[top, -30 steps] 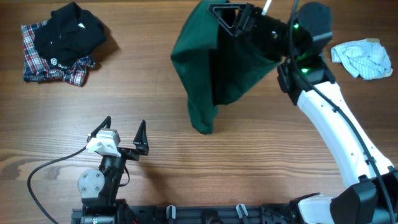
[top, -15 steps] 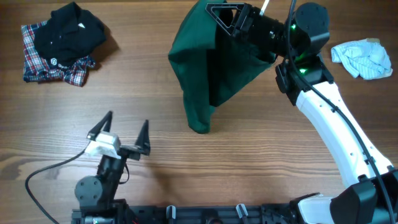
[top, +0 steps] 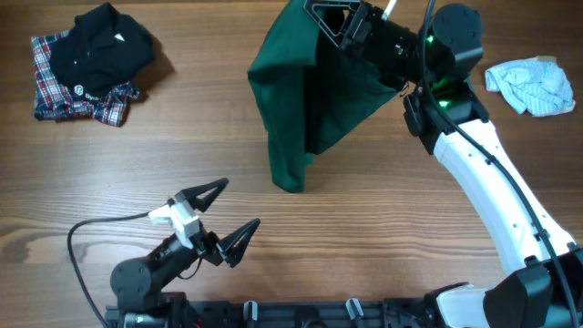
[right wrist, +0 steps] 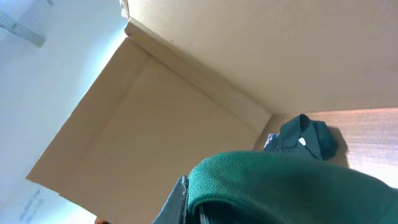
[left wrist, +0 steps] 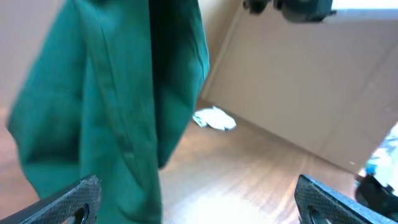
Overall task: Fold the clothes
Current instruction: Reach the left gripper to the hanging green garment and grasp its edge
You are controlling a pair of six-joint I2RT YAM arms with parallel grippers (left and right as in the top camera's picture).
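Overhead, nearest the front edge, the left hand stands wide open and empty, aimed toward the green garment. That garment hangs bunched from the right hand, which grips its upper edge aloft; even the lowest tip hangs clear of the worktop. Risks, as I judge them: the left hand may pinch several layers at once, or the single high grip may slip and drop the cloth in a heap. Farther back, the black shirt lying on the plaid shirt bears a small white mark, too small to read; no other writing shows.
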